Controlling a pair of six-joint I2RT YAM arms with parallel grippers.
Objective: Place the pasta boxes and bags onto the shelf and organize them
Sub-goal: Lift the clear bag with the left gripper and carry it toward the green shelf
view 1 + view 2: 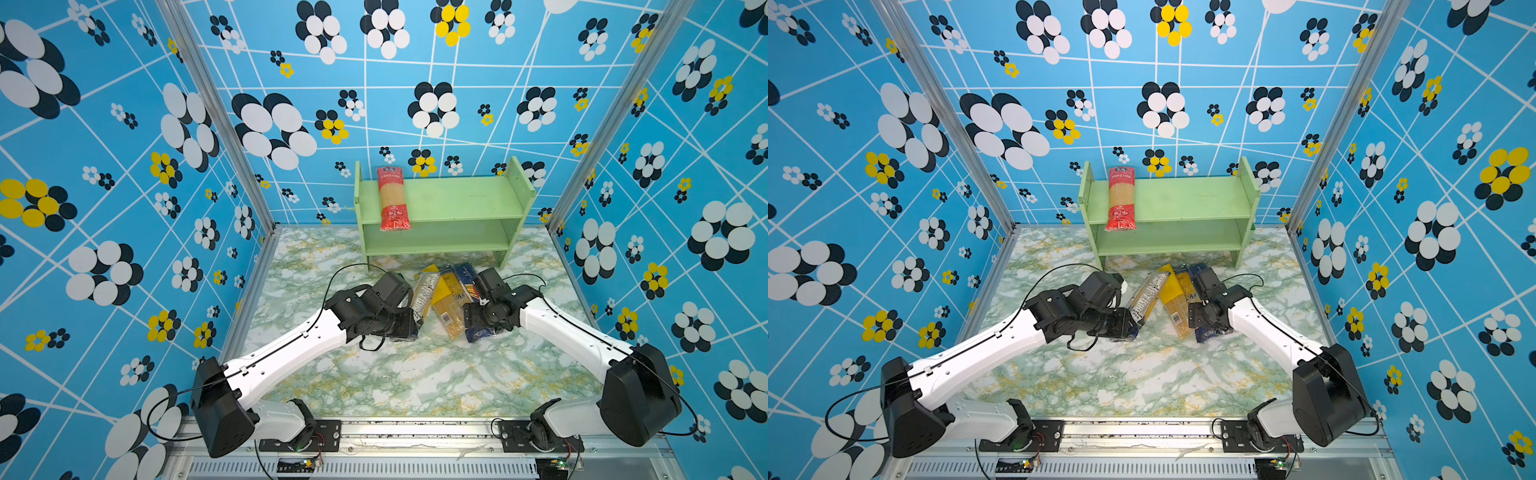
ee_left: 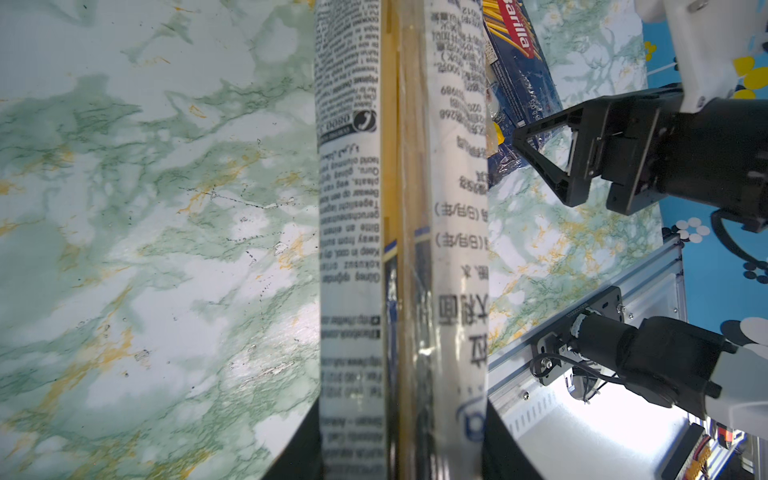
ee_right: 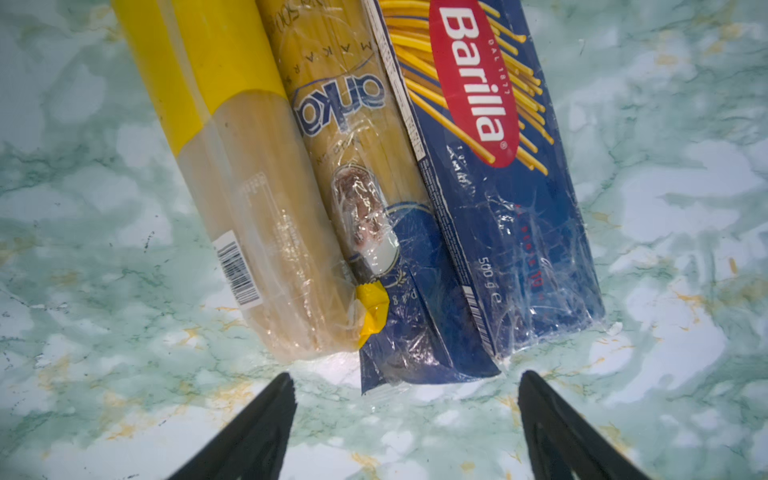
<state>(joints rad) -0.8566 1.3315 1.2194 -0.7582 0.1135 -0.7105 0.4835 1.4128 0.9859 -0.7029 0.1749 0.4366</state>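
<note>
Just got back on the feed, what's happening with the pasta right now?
One red-ended bag lies on the top tier of the shelf, overhanging the front. The left end effector is closed on the clear white/blue-label bag. The right end effector hovers open at the near ends of the blue-ended bag and Barilla box, holding nothing.

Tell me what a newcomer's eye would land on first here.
The bright blue flower-patterned walls dominate, and against them the light green two-tier wooden shelf at the back, where a red-ended spaghetti bag lies on the top tier, overhanging its front edge. On the marbled table, the left gripper is clamped on a clear white-label spaghetti bag, while the open right gripper faces three more packs lying side by side.
</note>
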